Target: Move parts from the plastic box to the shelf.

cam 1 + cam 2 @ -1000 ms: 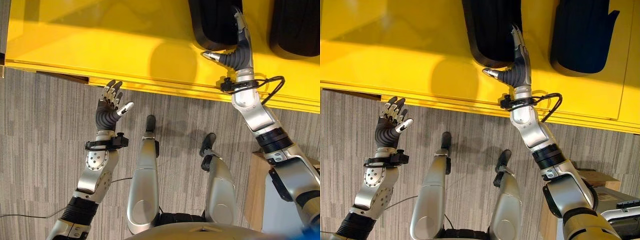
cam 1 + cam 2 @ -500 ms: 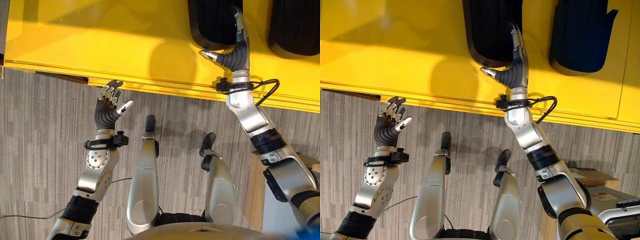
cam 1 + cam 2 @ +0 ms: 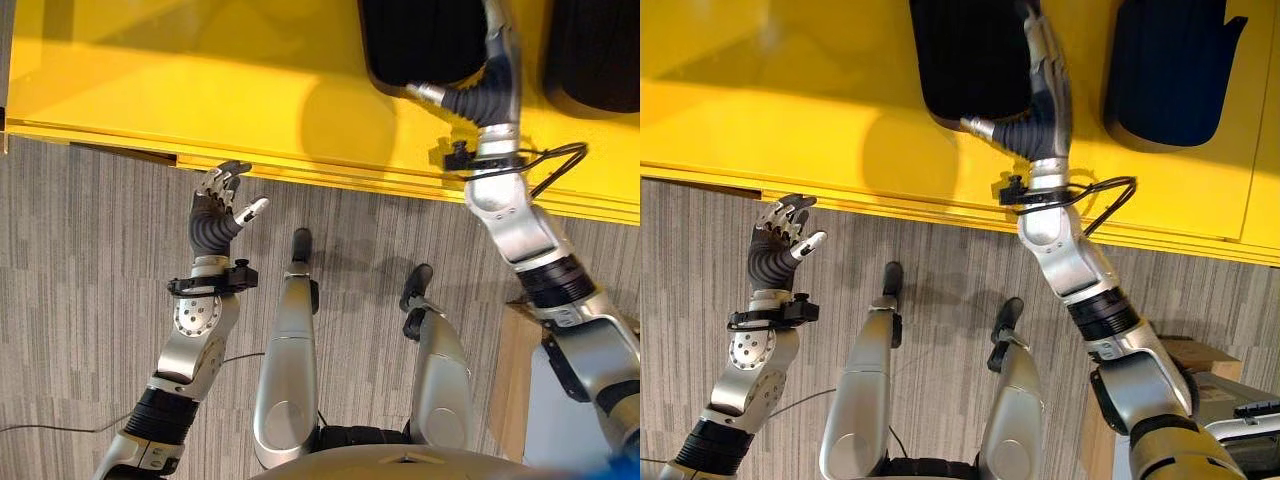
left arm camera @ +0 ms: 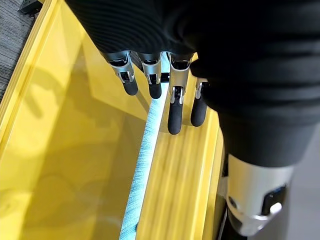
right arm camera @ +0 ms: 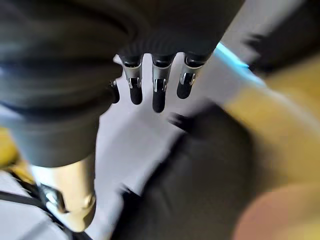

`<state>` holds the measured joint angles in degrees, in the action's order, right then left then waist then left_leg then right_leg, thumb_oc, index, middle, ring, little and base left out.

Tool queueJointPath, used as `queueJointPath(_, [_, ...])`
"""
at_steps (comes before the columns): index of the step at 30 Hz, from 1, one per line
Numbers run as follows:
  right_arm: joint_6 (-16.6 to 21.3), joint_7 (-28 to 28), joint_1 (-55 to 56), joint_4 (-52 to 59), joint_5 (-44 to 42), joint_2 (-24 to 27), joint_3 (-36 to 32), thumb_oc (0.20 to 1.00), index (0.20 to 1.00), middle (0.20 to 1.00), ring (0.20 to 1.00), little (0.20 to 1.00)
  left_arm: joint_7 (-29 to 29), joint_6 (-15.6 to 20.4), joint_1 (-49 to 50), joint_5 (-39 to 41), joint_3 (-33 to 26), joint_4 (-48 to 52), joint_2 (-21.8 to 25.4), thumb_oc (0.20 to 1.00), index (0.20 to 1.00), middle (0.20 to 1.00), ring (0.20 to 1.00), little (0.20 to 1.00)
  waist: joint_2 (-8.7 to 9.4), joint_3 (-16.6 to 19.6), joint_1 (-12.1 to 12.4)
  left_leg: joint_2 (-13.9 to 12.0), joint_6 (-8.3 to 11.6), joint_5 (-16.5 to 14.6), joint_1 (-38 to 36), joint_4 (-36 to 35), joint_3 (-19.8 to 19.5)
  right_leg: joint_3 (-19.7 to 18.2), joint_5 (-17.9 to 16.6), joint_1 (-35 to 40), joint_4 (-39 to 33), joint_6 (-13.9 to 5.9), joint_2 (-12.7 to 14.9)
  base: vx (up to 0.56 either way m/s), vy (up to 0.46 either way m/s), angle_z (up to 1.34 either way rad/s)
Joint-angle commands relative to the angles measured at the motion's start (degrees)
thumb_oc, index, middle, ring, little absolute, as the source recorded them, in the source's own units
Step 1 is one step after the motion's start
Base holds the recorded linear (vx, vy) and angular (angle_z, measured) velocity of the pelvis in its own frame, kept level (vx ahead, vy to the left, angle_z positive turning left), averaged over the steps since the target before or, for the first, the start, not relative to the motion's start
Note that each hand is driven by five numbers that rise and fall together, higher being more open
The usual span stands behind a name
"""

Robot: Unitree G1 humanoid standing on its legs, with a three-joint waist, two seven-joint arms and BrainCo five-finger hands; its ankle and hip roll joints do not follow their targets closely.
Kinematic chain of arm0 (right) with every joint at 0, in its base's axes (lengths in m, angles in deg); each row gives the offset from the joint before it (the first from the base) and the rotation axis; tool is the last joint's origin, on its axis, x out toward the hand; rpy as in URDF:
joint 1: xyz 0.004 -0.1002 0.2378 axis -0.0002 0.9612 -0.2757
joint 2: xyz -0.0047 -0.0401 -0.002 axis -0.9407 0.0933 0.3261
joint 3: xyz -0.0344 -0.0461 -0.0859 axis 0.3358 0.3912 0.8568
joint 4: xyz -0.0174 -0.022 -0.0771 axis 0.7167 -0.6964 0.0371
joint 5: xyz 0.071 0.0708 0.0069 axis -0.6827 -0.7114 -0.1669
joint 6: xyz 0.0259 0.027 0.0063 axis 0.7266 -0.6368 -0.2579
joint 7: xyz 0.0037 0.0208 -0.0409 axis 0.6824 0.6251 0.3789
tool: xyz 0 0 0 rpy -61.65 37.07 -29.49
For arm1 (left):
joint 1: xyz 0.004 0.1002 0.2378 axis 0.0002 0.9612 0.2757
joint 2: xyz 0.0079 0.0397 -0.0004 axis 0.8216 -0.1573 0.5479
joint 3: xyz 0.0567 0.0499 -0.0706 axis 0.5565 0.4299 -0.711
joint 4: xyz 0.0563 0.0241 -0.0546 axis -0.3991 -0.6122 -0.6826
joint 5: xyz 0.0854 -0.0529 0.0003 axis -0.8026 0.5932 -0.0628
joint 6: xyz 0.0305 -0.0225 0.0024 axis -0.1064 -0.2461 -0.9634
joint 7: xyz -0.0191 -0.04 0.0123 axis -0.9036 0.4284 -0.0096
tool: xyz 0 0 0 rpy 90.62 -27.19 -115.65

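Note:
A big yellow table spans the far side. Two black ribbed parts lie on it: one (image 3: 970, 50) beside my right hand, another (image 3: 1170, 70) further right. My right hand (image 3: 1045, 100) reaches over the table's edge, open, with straight fingers held along the right side of the first part and the thumb stuck out sideways. The right wrist view shows its fingers (image 5: 157, 85) extended above a dark part (image 5: 200, 180). My left hand (image 3: 215, 215) is raised in front of the table's near edge, open with relaxed fingers and holding nothing. Its fingers (image 4: 172, 100) point over the yellow edge (image 4: 75, 150).
The table's front edge (image 3: 300, 170) runs across just beyond my left hand. Grey striped carpet (image 3: 80, 280) lies below it. A brown cardboard box (image 3: 1185, 355) stands at the lower right by my right arm.
My right hand has risen a little. The left hand has barely moved.

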<state>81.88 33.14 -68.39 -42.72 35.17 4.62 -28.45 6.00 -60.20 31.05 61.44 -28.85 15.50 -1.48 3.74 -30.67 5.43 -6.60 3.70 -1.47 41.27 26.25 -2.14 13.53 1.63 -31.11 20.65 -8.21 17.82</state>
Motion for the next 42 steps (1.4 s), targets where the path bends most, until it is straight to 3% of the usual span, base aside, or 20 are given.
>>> queueJointPath(1, [3.88, -1.35, -1.68, 3.92, 2.11, 0.24, -2.08, 1.000, 1.000, 1.000, 1.000, 1.000, -1.35, 3.93, -0.75, -2.23, -2.12, 6.11, 0.33, 1.000, 1.000, 1.000, 1.000, 1.000, 0.06, 2.08, -0.53, -0.88, -0.14, -1.55, 0.84, 0.97, -0.41, -0.42, 1.29, 3.55, 1.90, -0.86, 0.50, 0.00, 0.000, 0.00])
queueJointPath(8, [7.09, -0.81, -0.91, 12.48, -0.07, -0.39, -2.99, 1.000, 1.000, 1.000, 1.000, 1.000, -0.75, 3.50, -0.57, -2.95, -2.60, 6.73, 0.44, 1.000, 1.000, 1.000, 1.000, 1.000, 0.36, 2.14, -1.09, -1.03, -0.08, -1.51, 0.96, 1.16, -0.36, -0.68, 1.46, 3.12, 2.43, -0.73, 0.48, 0.00, 0.000, 0.00])
queueJointPath(15, [8.72, -0.45, 3.69, 13.04, -5.01, -1.61, -4.24, 1.000, 1.000, 1.000, 1.000, 1.000, -0.49, 2.95, -0.25, -3.24, -1.96, 6.60, 0.33, 1.000, 1.000, 1.000, 1.000, 1.000, 0.51, 2.05, -1.90, -1.09, -0.17, -1.33, 0.84, 0.90, -0.15, -0.94, 1.29, 2.87, 2.30, -0.74, 0.38, 0.00, 0.000, 0.00])
queueJointPath(19, [9.08, -0.14, 5.07, 10.63, -8.41, -2.54, -4.64, 1.000, 1.000, 1.000, 1.000, 1.000, -0.77, 3.24, 0.01, -2.71, -1.83, 6.55, 0.38, 1.000, 1.000, 1.000, 1.000, 1.000, 0.39, 2.00, -1.99, -1.15, -0.19, -1.27, 0.48, 0.62, -0.04, -1.07, 1.32, 2.91, 2.29, -0.72, 0.33, 0.02, -0.008, 0.00])
queueJointPath(20, [8.30, -0.64, 5.39, 8.97, -8.66, -2.64, -4.98, 1.000, 1.000, 1.000, 1.000, 1.000, -0.78, 3.29, 0.15, -2.48, -1.86, 6.36, 0.30, 1.000, 1.000, 1.000, 1.000, 1.000, 0.31, 2.23, -2.06, -1.36, 0.28, -2.82, -0.17, 0.83, -0.29, -1.51, 2.62, 3.34, 2.68, -1.09, 0.12, 0.00, 0.000, 0.00])
queueJointPath(21, [8.31, -0.60, 5.82, 8.02, -9.31, -2.74, -5.16, 1.000, 1.000, 1.000, 1.000, 1.000, -0.95, 3.35, 0.23, -2.32, -1.93, 6.40, 0.33, 1.000, 1.000, 1.000, 1.000, 1.000, 0.16, 1.95, -2.01, -1.29, -0.12, -1.35, 0.40, 0.74, 0.01, -1.23, 1.52, 2.89, 2.48, -0.70, 0.27, 0.00, 0.000, 0.00])
queueJointPath(26, [7.14, -0.93, 6.25, 3.97, -10.24, -2.21, -5.90, 1.000, 1.000, 1.000, 1.000, 1.000, -1.03, 3.56, 0.27, -2.00, -2.35, 6.04, 0.24, 1.000, 1.000, 1.000, 1.000, 1.000, -0.17, 1.94, -2.05, -1.37, -0.04, -1.46, 0.27, 0.88, 0.02, -1.13, 1.54, 2.91, 2.74, -0.76, 0.28, 0.00, -0.003, 0.00])
queueJointPath(27, [7.14, -0.92, 6.25, 3.93, -10.26, -2.21, -5.87, 1.000, 1.000, 1.000, 1.000, 1.000, -1.02, 3.55, 0.27, -1.99, -2.35, 5.99, 0.22, 1.000, 1.000, 1.000, 1.000, 1.000, -0.11, 2.22, -2.09, -1.46, 0.39, -2.94, -0.30, 1.02, -0.28, -1.44, 2.71, 3.38, 2.97, -1.15, 0.12, 0.08, -0.035, -0.01])
queueJointPath(29, [7.23, -0.34, 6.65, 1.04, -12.74, -2.81, -6.07, 1.000, 1.000, 1.000, 1.000, 1.000, -1.48, 3.45, 0.76, -1.59, -2.38, 5.87, 0.10, 1.000, 1.000, 1.000, 1.000, 1.000, -0.34, 2.07, -1.89, -1.51, 0.46, -2.93, -0.30, 1.04, -0.35, -1.35, 2.78, 3.62, 2.87, -1.14, 0.11, 0.04, -0.033, -0.02])
queueJointPath(42, [9.23, 8.34, 2.95, -8.67, -30.96, -3.84, -2.79, 1.000, 1.000, 1.000, 1.000, 1.000, -3.86, 2.78, 1.59, 0.86, -2.93, 4.98, 0.12, 1.000, 1.000, 1.000, 1.000, 1.000, -0.56, 1.65, -0.65, -1.32, 0.50, -2.45, -0.52, 0.41, -0.43, -1.15, 2.61, 3.64, 2.88, -0.82, 0.22, 0.00, -0.002, -0.01])
